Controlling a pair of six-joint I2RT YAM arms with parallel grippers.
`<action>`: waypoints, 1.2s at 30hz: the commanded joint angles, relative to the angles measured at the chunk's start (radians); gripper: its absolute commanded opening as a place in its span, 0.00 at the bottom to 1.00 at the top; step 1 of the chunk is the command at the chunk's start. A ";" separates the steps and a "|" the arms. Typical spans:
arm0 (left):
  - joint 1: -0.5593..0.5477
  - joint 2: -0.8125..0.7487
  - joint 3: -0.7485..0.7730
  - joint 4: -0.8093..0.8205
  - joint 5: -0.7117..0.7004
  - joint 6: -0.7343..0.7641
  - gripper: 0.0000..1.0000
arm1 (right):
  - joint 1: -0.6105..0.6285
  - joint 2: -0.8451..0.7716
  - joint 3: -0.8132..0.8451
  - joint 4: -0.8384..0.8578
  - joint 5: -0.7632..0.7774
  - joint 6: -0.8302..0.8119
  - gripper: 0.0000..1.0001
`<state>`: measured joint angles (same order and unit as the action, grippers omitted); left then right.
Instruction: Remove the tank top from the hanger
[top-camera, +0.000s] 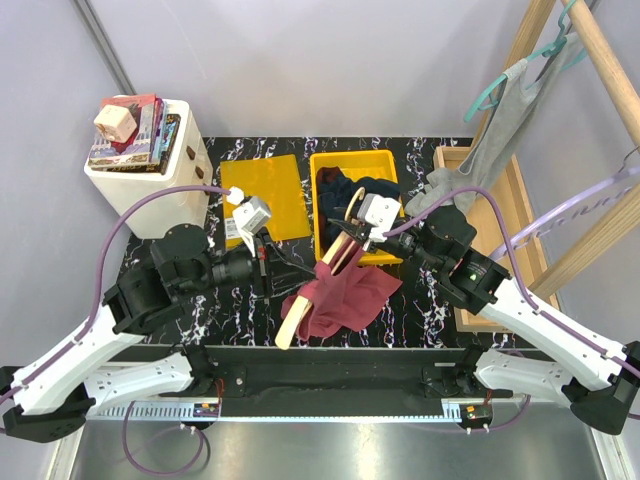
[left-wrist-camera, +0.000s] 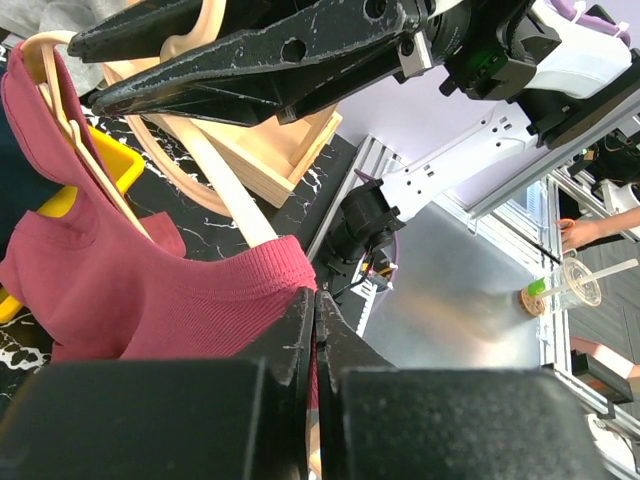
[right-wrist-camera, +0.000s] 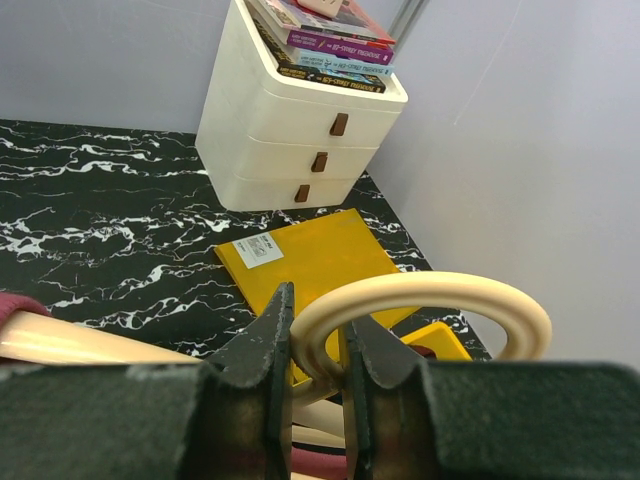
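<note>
Tank top (top-camera: 345, 298) pinched tight in left gripper (left-wrist-camera: 314, 300), hanger (right-wrist-camera: 440, 288) clamped by right gripper (right-wrist-camera: 315, 312); best peeled off slowly.

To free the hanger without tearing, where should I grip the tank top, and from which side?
Grip the tank top at its edge where an arm of the wooden hanger pokes out, coming from the left. The right fingers hold the hook, so that edge should slide off the free arm.

The tank top (top-camera: 345, 300) covers the middle of the hanger (top-camera: 290, 326), and dark clothes (top-camera: 362, 190) in the yellow bin (top-camera: 319, 205) blur together.
</note>
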<state>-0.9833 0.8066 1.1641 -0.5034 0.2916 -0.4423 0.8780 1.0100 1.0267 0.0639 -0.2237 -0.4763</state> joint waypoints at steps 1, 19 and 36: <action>-0.002 -0.010 -0.007 0.046 0.032 -0.009 0.03 | 0.004 -0.008 0.013 0.085 0.049 -0.002 0.00; -0.003 -0.087 -0.061 0.016 -0.003 -0.029 0.52 | 0.006 -0.013 0.012 0.083 0.030 0.002 0.00; -0.003 -0.090 -0.060 -0.006 -0.032 -0.015 0.00 | 0.004 0.004 0.015 0.117 0.147 0.018 0.00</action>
<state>-0.9836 0.7345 1.1019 -0.5220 0.2741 -0.4690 0.8783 1.0115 1.0260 0.0639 -0.1768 -0.4816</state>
